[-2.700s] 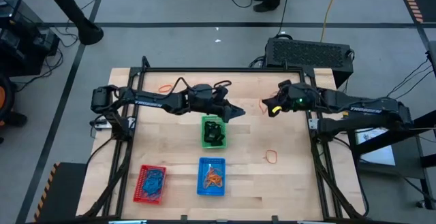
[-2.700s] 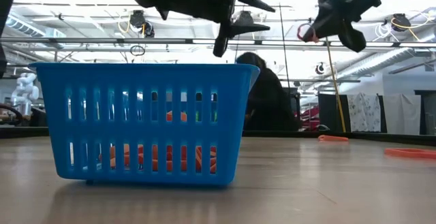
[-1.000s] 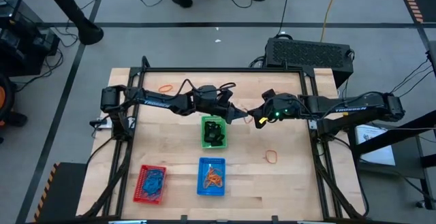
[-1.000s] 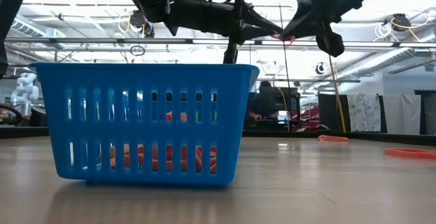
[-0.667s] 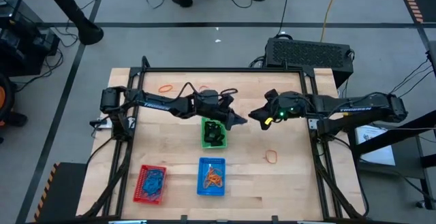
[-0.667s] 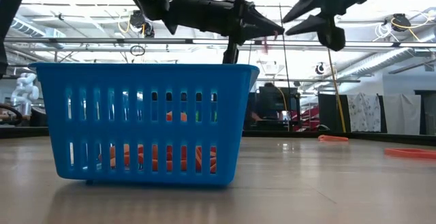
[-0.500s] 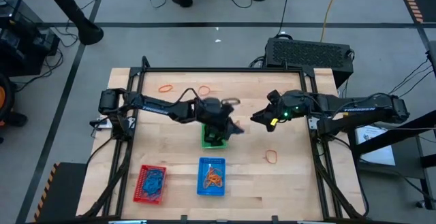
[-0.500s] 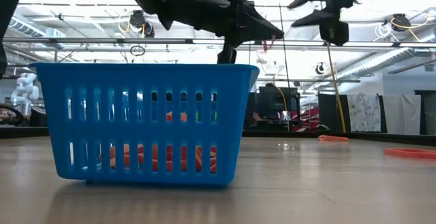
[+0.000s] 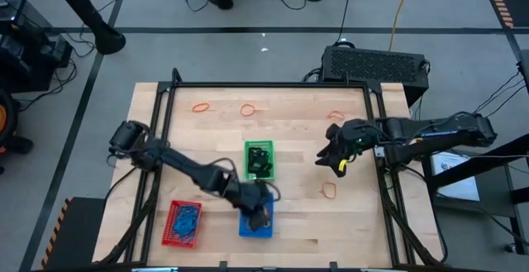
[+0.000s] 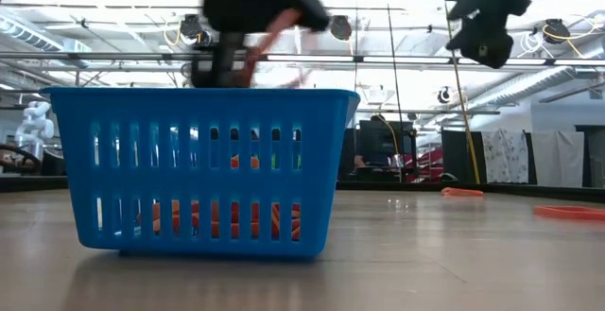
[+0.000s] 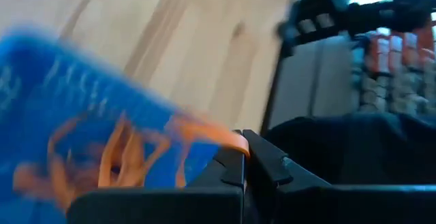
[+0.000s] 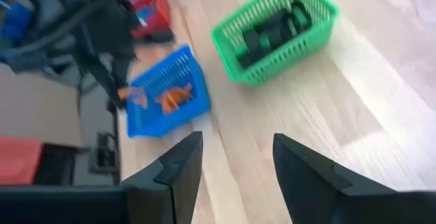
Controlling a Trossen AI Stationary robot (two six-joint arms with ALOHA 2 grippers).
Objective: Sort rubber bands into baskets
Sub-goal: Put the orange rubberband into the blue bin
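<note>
Left gripper [image 9: 260,216] over blue basket [image 9: 255,225], fingers pinched on an orange rubber band [image 11: 204,130]. Right gripper [image 9: 331,158] right of green basket [image 9: 259,159], fingers spread, empty. Red basket [image 9: 183,224] left of blue basket; loose orange bands [image 9: 329,190] on table [image 9: 297,222].

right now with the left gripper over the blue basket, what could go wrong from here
1. The left gripper is shut on a thin orange rubber band that trails off to one side above the blue plastic mesh basket; released off-centre, it may catch on the rim or fall outside.
2. The view is blurred with motion, so a fast arm could knock the light basket.
3. The open right gripper hangs empty, with loose orange bands nearby on the wooden table.
</note>
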